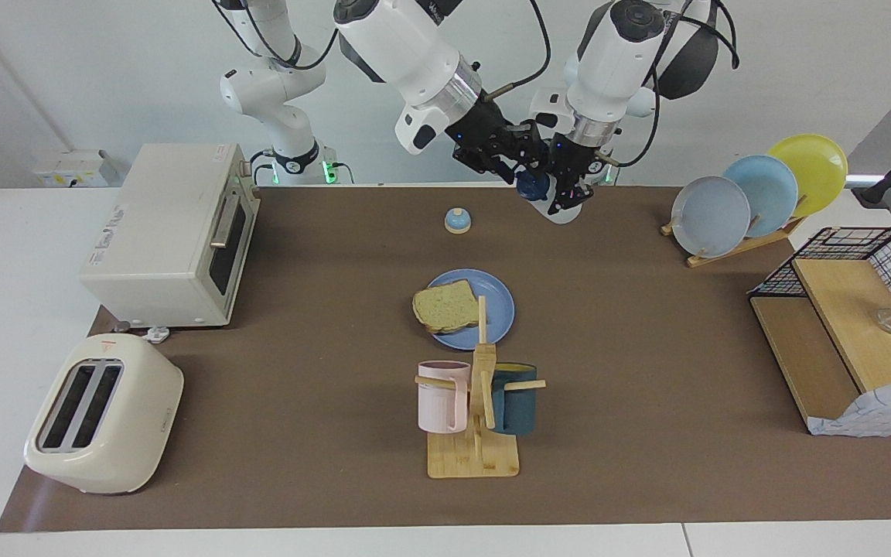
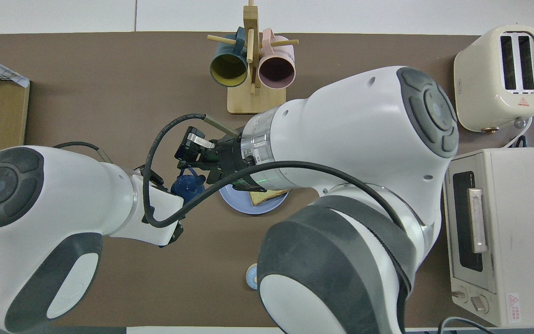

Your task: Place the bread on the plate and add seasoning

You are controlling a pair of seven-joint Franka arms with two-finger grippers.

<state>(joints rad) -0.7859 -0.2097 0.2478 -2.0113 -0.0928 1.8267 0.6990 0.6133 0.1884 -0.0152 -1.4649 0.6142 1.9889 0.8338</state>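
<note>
We start with the bread, which lies on the plate at mid-table, one corner hanging over the rim toward the right arm's end. So that half of the task looks done.

Up in the air, over the middle of the table, the right gripper sits at the dark cap of the seasoning. We cannot tell whether it has closed on the cap. The left gripper is clenched around the bottle's pale body, holding it tilted.

We see these risks:
- A pull or twist on the cap could turn the bottle in the left gripper's hold, or drag it out and drop it near the plate.
- The two grippers are crowded together (cables too), so a small misalignment could knock them together.
- If the cap comes off while the bottle is tilted, seasoning could spill on the mat, right beside the plate.
</note>
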